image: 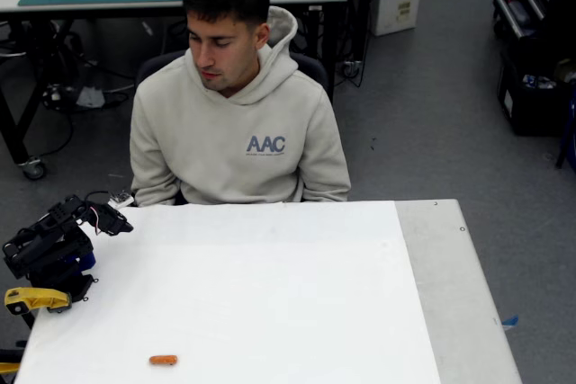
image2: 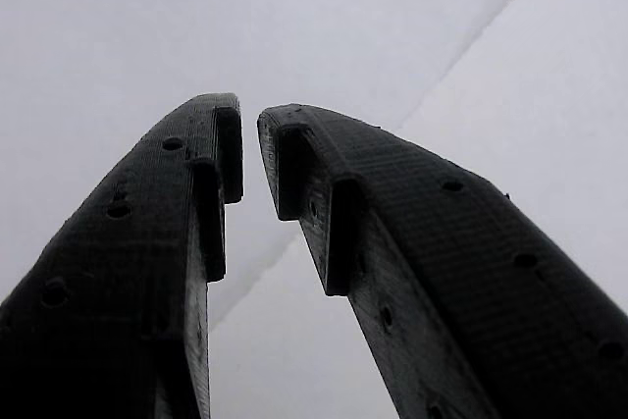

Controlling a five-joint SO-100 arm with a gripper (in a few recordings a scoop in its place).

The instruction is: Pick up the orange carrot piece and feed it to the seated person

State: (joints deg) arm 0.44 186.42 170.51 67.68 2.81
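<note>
The white table (image: 270,285) lies bare across the frame's centre, open to passage; the orange carrot piece (image: 163,360) sits alone at lower left; the seated person (image: 236,123) blocks the far edge at upper centre.

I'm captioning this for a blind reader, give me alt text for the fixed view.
A small orange carrot stick lies near the front edge of a white table. A seated person in a beige hoodie looks down, and a black robot gripper rests folded at the left.
</note>
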